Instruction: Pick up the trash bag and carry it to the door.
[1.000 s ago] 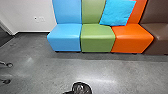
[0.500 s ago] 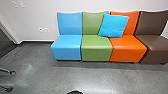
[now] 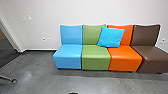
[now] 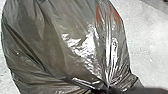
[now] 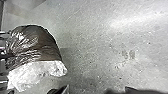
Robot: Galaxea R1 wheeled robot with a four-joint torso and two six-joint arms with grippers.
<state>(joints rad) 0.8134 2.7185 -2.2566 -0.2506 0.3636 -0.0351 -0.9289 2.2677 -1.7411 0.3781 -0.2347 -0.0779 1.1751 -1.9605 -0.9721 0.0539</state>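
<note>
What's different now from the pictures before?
The robot's head camera moved: the chairs now sit lower in its view, with more wall above, and less of the trash bag shows at the bottom. The blue cushion still leans on the green and orange chairs.

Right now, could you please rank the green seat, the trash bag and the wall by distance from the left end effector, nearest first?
1. Trash bag, large in the left wrist view.
2. Green seat, near the middle in the head view.
3. Wall, behind that seat.
</note>
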